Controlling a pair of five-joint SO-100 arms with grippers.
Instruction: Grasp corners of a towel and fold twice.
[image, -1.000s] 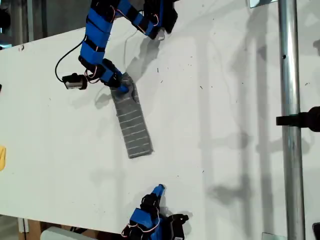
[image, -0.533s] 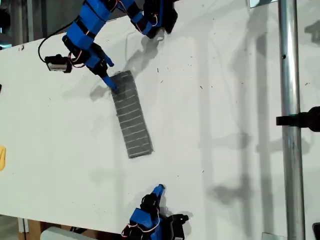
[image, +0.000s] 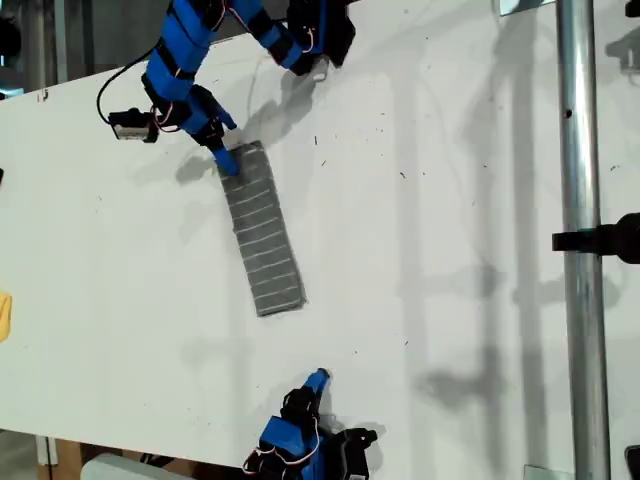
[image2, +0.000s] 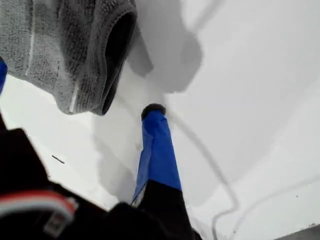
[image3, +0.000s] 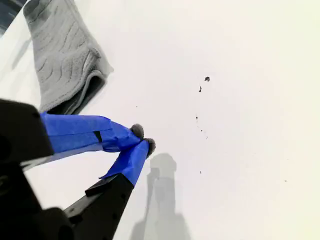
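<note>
1. The towel (image: 263, 232) lies flat on the white table (image: 450, 250) as a narrow folded strip. It runs from near the upper arm down toward the middle of the exterior view, slanting slightly to that view's right.
2. My first gripper (image: 222, 150) is at the strip's far end, in the upper part of the exterior view's left half. Its blue fingertip (image2: 154, 111) stands on or just above the table, just beside the towel's folded edge (image2: 112, 55).
3. In the first wrist view the folded edge gapes open, showing a dark hollow between the layers. Nothing is between the jaws. They stand apart: one finger shows near the frame's middle and only a sliver of blue at the frame's edge.
4. My second gripper (image3: 142, 138) is at the bottom of the exterior view, well apart from the towel's near end (image3: 75, 75). Its jaws are pressed together, padded tips touching, with nothing held.
5. Small dark specks (image3: 206, 79) dot the table beyond the second gripper.
6. A metal pole (image: 580, 240) crosses the exterior view's right side from top to bottom.
</note>
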